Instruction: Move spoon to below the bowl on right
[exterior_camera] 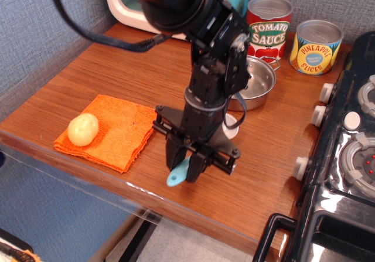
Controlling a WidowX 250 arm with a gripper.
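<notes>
Spoon [179, 173] clamped between the jaws

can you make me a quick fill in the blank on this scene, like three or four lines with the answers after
1. The gripper is shut on the light ____ handle of the spoon.
2. The yellow fruit rests on an ____ cloth.
3. The can behind the steel pot is labelled tomato ____.
4. The can nearest the stove is labelled ____ slices.

Answers: blue; orange; sauce; pineapple

Orange cloth [114, 132], yellow fruit [82, 129], light blue spoon [178, 173] handle, black claw [186, 163].
</notes>
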